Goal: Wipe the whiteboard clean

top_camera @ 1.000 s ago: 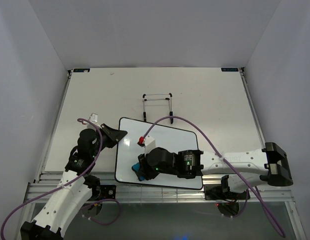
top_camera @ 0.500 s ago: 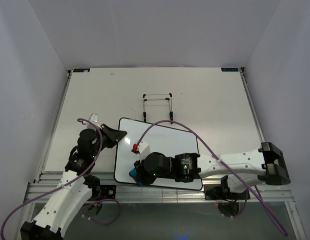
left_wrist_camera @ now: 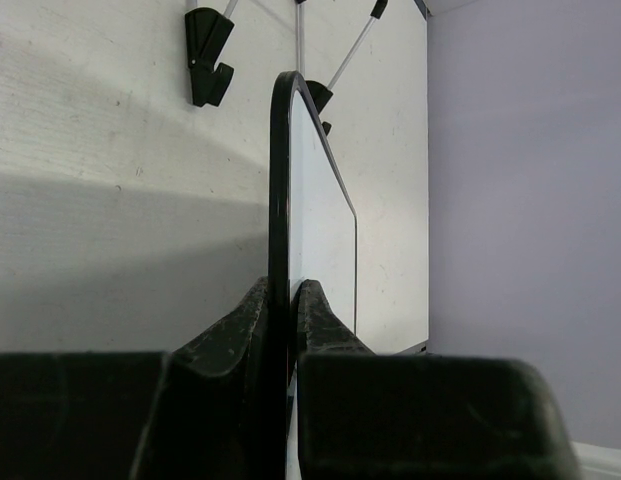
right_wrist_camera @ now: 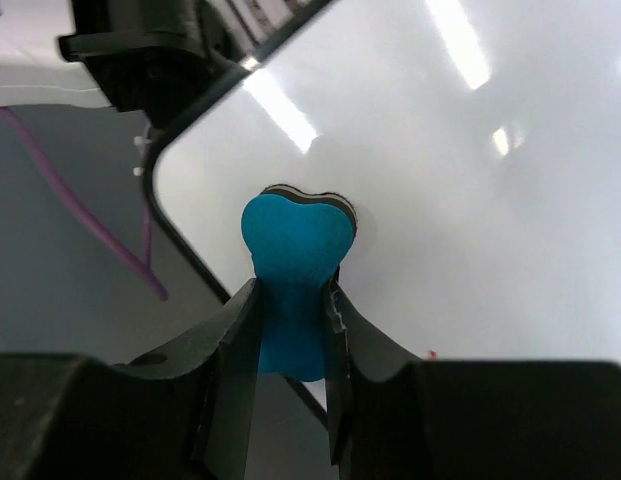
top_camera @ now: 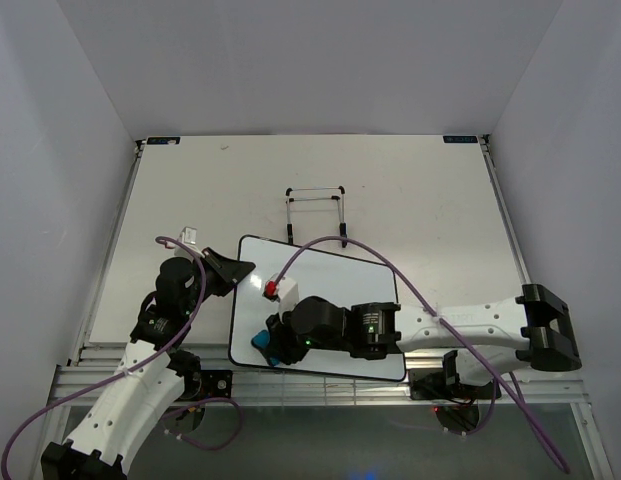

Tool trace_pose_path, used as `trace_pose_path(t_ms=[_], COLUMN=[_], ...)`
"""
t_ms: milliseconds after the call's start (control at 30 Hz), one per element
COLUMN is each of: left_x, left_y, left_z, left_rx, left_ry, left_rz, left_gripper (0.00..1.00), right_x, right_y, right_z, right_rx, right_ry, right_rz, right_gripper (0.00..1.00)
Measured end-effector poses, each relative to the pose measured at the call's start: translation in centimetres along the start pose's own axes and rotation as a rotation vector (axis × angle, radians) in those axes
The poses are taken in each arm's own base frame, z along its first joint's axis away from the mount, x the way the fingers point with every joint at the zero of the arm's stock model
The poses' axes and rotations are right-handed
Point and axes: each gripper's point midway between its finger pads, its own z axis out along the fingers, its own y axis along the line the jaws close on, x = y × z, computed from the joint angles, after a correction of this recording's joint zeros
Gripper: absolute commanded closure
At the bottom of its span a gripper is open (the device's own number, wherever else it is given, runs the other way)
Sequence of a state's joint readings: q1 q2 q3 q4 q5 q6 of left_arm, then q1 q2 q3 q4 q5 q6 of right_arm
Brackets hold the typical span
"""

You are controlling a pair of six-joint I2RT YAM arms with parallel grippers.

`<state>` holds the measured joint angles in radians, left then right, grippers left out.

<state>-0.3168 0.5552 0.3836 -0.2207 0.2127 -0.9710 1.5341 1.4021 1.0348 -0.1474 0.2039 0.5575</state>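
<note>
The large glossy white rectangular whiteboard (top_camera: 335, 285) with a thin black rim is held up off the pale counter (top_camera: 410, 200), close to its near edge and between the two arms. Its long axis runs roughly left to right, slightly skewed. The left end effector (top_camera: 233, 270) is closed tight on the board's left rim near the far-left corner; the left wrist view shows the rim pinched edge-on between both fingers (left_wrist_camera: 245, 320). The right end effector (right_wrist_camera: 292, 300) is closed on the waist of a small blue bone-shaped eraser (right_wrist_camera: 295, 240), whose lobed head is pressed to the board just inside the near-left rounded corner. From that contact point almost all of the board surface lies to the right and toward the far side, so a judged next stroke would travel along the long axis, away from the corner. The right arm alone is placed to wipe; the left serves as a clamp. No writing is discernible on the exposed surface. A silver wire stand (top_camera: 317, 210) sits just beyond the far edge.
</note>
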Motion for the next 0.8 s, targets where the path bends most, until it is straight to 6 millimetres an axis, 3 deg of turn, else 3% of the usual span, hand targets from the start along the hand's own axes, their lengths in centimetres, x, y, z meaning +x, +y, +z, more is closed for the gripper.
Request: trace_pose_path(t_ms=[233, 533, 667, 800], left_x=[0.1, 0.1, 0.1, 0.1], left_y=[0.2, 0.1, 0.0, 0.0], left_z=[0.1, 0.0, -0.1, -0.1], left_rx=[-0.008, -0.006, -0.002, -0.002], left_ry=[0.006, 0.005, 0.002, 0.002], left_rz=[-0.001, -0.003, -0.007, -0.008], left_gripper=[1.0, 1.0, 1.0, 1.0], right_x=[2.2, 7.2, 9.0, 9.8], right_y=[-5.4, -13.0, -15.2, -16.2], right_z=[-2.0, -6.4, -8.0, -8.7], right_rx=[0.088, 0.217, 0.268, 0.295], right_ry=[-0.04, -0.086, -0.092, -0.09], right_rz=[0.13, 0.388, 0.492, 0.563], right_gripper=[0.92, 0.92, 0.92, 0.92])
